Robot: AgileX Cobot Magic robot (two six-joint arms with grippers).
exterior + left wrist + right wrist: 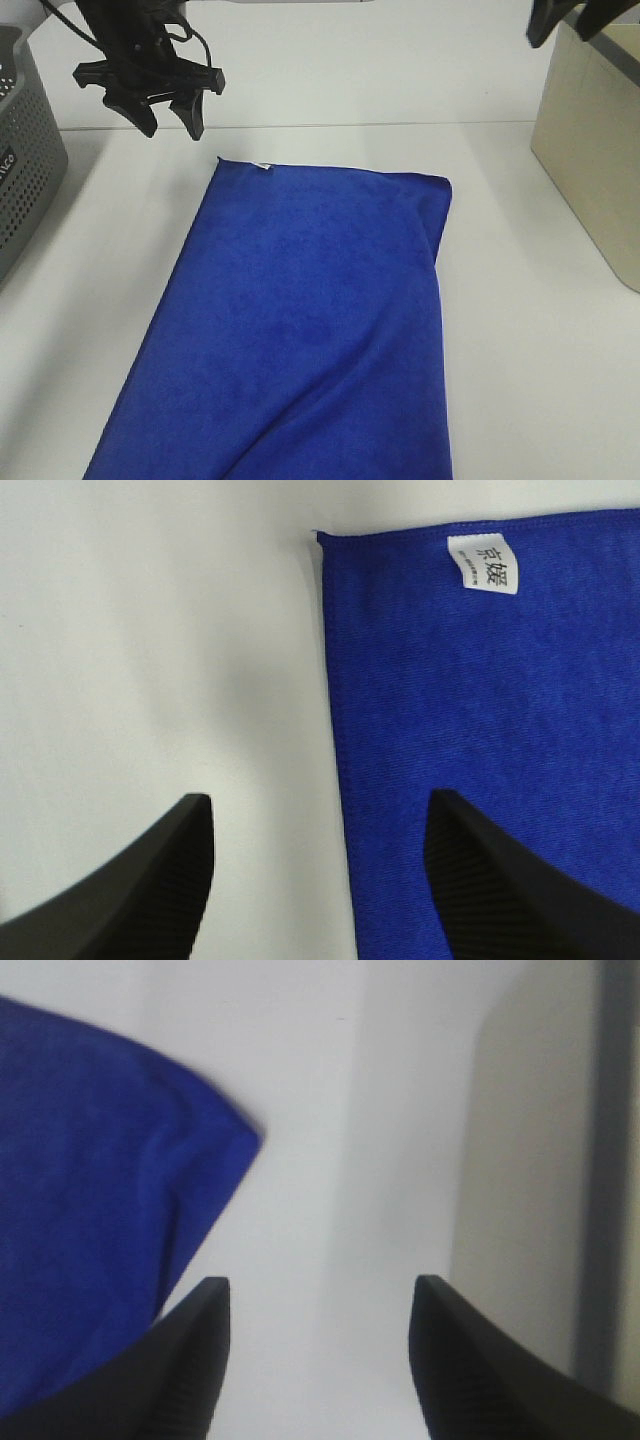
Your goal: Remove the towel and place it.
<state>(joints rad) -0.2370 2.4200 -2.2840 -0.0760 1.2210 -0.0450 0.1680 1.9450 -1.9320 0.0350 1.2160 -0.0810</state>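
Observation:
The deep blue towel (310,320) lies flat on the white table, its long side running from the far middle to the near left, with a small white tag (263,166) at its far short edge. My left gripper (170,120) hangs open and empty above the table just beyond the towel's far left corner. In the left wrist view the towel's corner (480,730) and tag (482,565) lie beyond the open gripper (320,880). My right gripper (560,25) is at the top right, open and empty (320,1360), high up by the beige bin's far end.
A grey perforated basket (25,160) stands at the left edge. A beige bin (595,150) stands at the right edge and shows in the right wrist view (530,1180). White table (520,350) lies around the towel.

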